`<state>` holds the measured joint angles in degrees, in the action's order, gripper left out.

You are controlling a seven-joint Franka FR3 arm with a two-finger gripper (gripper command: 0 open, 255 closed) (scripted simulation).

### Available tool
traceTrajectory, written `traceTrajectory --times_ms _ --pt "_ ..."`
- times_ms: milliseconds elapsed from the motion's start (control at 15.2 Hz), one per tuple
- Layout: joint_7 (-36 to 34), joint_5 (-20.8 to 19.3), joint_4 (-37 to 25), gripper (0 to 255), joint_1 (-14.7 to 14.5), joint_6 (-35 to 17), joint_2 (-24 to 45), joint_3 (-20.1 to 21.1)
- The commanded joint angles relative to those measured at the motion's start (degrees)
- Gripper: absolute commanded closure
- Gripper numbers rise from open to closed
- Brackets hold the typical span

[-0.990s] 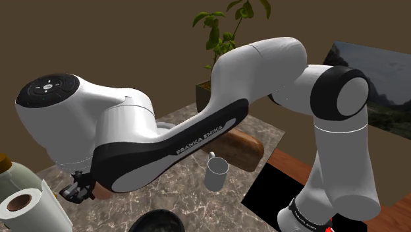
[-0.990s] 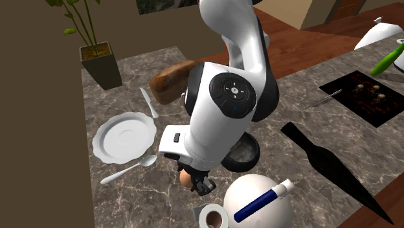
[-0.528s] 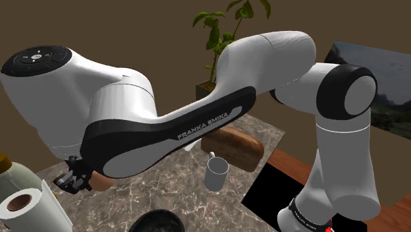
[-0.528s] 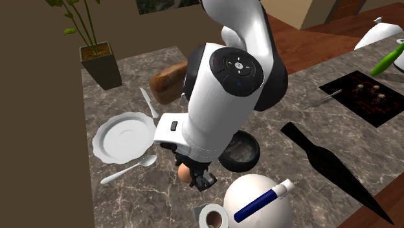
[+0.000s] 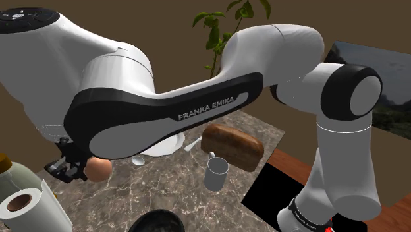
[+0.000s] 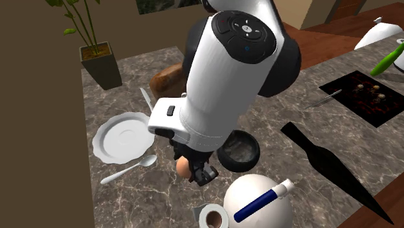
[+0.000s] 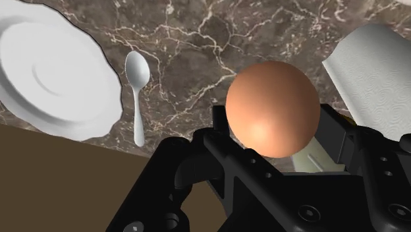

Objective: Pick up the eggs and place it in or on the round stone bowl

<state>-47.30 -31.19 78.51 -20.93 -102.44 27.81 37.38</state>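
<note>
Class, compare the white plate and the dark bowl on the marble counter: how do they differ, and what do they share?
The plate is white; the bowl is dark grey. The plate is shallow with a wavy rim; the bowl is deeper with a thick rim. The plate lies beside a spoon; the bowl sits partly behind the arm. Both are round and rest on the marble counter.

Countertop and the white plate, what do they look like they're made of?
Countertop: looks like polished marble, dark brown-grey with pale branching veins. Plate: plain smooth white with a wavy rim, perhaps glazed ceramic, though its look leaves that open.
</note>
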Motion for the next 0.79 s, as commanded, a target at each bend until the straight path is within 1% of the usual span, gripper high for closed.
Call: traceTrajectory --times_ms 0,132,462,726 --pt "0.43 0.17 -1.34 255 -0.25 1.34 -0.11 0.09" --pt "0.78 0.26 -2.54 255 -0.50 2.45 -0.10 0.14" --pt "-2.15 5.47 11.69 255 2.98 -1.61 -11.00 3.26" --pt "-3.27 10.50 20.64 255 4.51 -3.84 -19.35 5.31"
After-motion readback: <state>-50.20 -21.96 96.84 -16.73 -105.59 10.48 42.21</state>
